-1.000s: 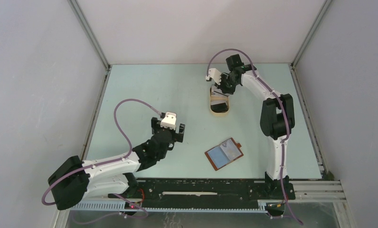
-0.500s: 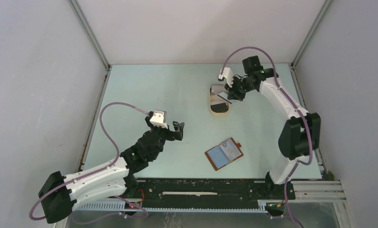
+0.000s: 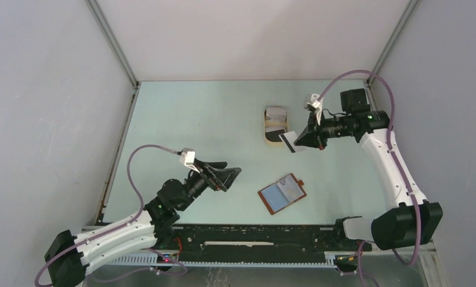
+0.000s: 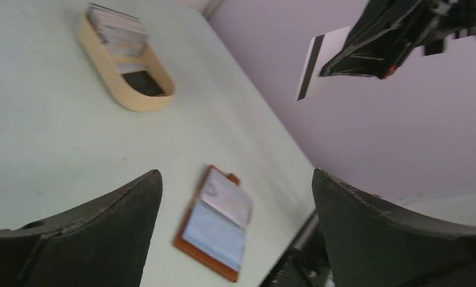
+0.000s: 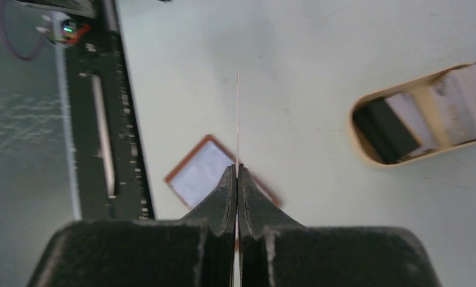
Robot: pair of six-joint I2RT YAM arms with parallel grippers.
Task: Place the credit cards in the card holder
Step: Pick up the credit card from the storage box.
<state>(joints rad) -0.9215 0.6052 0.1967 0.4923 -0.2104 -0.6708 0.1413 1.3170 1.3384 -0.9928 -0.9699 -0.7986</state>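
The right gripper [image 3: 296, 140] is clamped on one credit card [image 3: 287, 142], a white one with a black stripe along one long edge. It holds the card clear of the table [image 3: 194, 119], over the right half, just off the near end of the tan oval tray [image 3: 274, 143]. In the right wrist view the fingers meet tight at the tips of the gripper [image 5: 237, 170], and the credit card [image 5: 238, 119] shows only as a thin edge-on line sticking out past them. From the left wrist camera the same card [image 4: 316, 66] hangs in the air against the wall.

The rest of the credit cards [image 3: 275, 113] lie in the tray, which sits towards the far edge, right of the middle. There is a stack of pale ones [image 4: 116, 24] at its far end and a black one [image 4: 143, 84] flat at its near end.

The card holder [image 3: 282, 193] lies open and flat close to the near edge of the table, right of centre. It has a reddish-brown border around pale inner faces, and nothing touches it.

The left gripper [image 3: 226, 172] hovers with its jaws spread wide and empty, left of the card holder and apart from it, over the near part of the table. Its own camera sees the card holder [image 4: 217, 224] between the two fingers.
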